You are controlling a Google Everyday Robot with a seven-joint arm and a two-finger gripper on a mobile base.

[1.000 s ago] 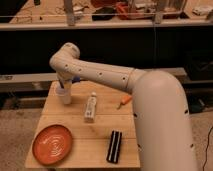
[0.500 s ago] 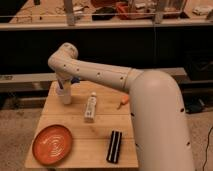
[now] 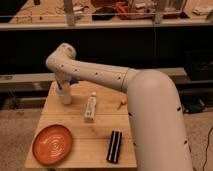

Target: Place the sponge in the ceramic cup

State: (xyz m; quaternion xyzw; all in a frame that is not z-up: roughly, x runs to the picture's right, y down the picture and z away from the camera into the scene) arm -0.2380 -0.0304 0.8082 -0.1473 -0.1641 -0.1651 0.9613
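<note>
The ceramic cup (image 3: 65, 96) is a small white cup standing at the far left of the wooden table (image 3: 100, 131). My gripper (image 3: 62, 85) hangs down at a slant just above its mouth, at the end of the big white arm that reaches in from the right. A bit of bright blue, the sponge (image 3: 74, 80), shows beside the wrist right above the cup. Most of the sponge is hidden by the arm, and I cannot tell whether it is held.
An orange plate (image 3: 52, 145) lies at the table's front left. A white tube (image 3: 90, 107) lies in the middle and a black-and-white striped bar (image 3: 115, 146) at the front. A small orange object (image 3: 121, 102) sits by the arm. A cluttered shelf runs behind.
</note>
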